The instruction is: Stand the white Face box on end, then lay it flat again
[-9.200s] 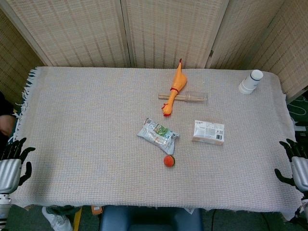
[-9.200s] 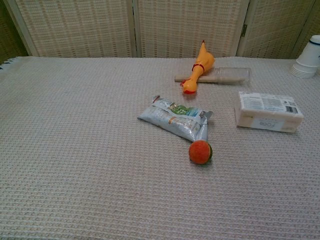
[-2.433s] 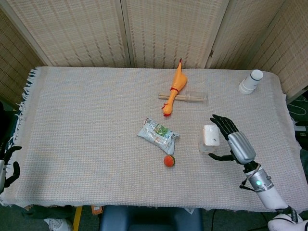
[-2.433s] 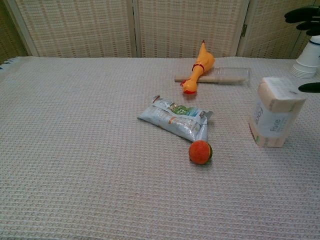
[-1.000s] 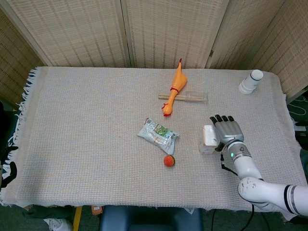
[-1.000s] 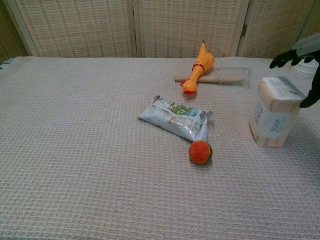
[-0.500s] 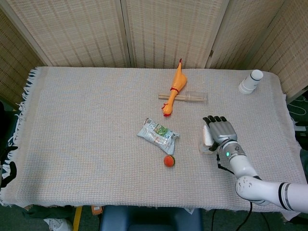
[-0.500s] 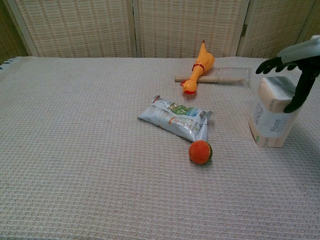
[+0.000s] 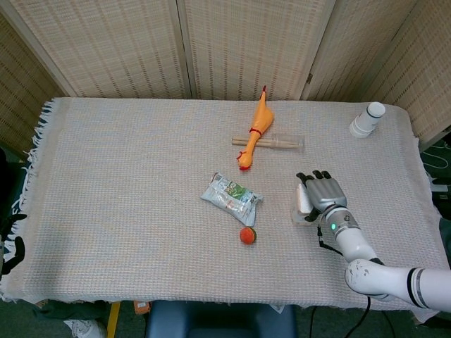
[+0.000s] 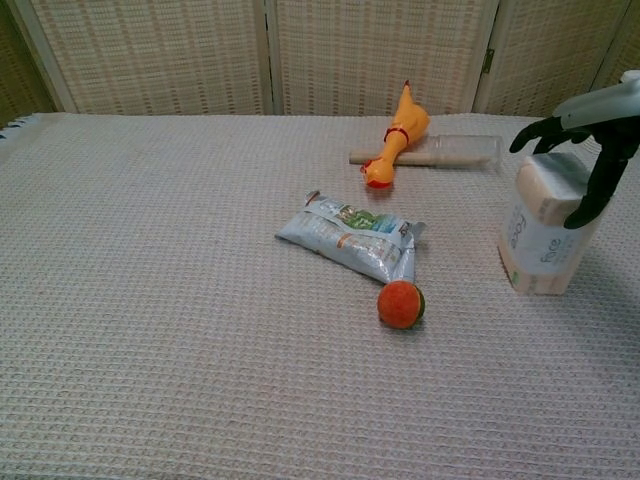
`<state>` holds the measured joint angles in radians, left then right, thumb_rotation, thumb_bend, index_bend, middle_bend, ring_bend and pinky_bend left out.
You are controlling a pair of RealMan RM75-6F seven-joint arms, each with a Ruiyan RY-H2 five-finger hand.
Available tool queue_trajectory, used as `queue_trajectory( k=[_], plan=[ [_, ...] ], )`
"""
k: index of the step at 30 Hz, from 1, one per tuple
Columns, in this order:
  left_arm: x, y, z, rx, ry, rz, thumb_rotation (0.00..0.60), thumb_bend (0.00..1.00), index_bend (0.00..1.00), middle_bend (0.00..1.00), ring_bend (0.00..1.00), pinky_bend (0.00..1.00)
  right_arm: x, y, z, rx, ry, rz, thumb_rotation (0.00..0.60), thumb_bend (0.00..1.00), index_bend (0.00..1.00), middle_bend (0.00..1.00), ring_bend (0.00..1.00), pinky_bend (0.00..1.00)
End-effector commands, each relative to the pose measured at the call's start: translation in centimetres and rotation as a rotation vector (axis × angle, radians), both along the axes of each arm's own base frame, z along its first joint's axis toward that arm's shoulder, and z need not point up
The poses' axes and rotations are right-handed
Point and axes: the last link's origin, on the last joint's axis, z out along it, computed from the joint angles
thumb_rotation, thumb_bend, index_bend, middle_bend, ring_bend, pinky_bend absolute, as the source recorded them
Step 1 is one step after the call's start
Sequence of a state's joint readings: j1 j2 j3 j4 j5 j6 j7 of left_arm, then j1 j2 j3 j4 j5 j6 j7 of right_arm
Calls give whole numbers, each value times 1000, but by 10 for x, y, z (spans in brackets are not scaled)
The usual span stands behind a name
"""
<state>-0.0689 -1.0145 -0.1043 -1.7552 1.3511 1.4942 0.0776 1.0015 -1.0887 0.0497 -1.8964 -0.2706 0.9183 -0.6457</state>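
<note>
Box: white Face box (image 10: 541, 236) stood on end, under the robot hand.
Right robot hand (image 10: 585, 138): open around box top, fingers (image 10: 532, 133) draped over.
Left robot hand (image 9: 13, 248): half open, empty.

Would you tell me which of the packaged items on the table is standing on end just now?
The white Face box under the right hand stands upright; the crinkled foil pouch lies flat.

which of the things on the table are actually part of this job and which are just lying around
Part of the job:
white Face box, standing on end
right hand, over the box's top, thumb down its front

Just lying about:
rubber chicken
clear tube with wooden sticks
foil snack packet
orange ball
paper cups
</note>
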Motion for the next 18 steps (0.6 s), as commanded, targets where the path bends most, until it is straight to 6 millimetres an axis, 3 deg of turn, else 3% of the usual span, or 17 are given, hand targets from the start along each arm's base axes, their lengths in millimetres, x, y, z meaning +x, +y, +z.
queue_trajectory(
  k=[1,14,18],
  plan=[
    [0,0,0,-1,0,0,600,622,273,0,0,83,0,0,0,2,-5,7,600,93,116,183,76,0],
    [0,0,-1,-3,1,4,600,622,273,0,0,83,-3,-3,-2,-10,-4,21,600,100,285,269,114,0],
    [0,0,-1,-7,3,4,600,621,273,0,0,83,-3,-3,-1,-24,-4,32,600,176,305,296,145,0]
  ],
)
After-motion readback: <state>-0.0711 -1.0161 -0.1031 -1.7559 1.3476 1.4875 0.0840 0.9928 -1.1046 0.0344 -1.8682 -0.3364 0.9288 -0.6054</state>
